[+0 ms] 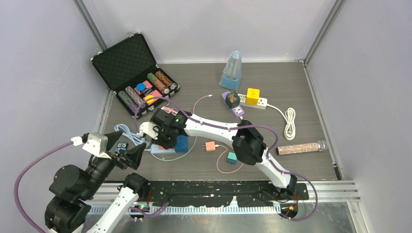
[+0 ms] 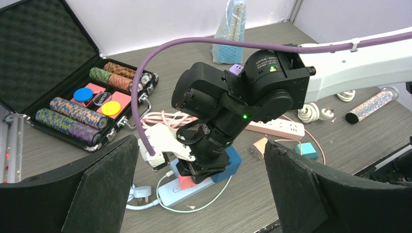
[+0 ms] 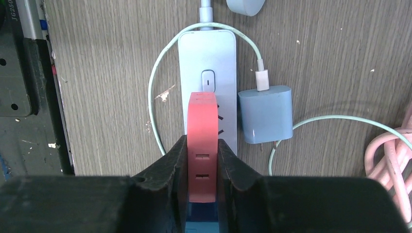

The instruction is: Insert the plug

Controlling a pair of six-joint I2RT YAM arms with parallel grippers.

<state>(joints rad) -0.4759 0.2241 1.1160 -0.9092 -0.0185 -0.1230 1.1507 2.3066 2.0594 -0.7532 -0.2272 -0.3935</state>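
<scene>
Grasp step: coral rectangular plastic plug is clamped by right pincer over pale-blue power strip; left pincer is seen wide open, empty. Next, judged: prongs to be aligned with socket and pressed down.

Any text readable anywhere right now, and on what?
"JG250", cut off at the frame edge: black part at the left.
White print on the right arm's wrist label: too small to read.
Nothing else legible.
</scene>
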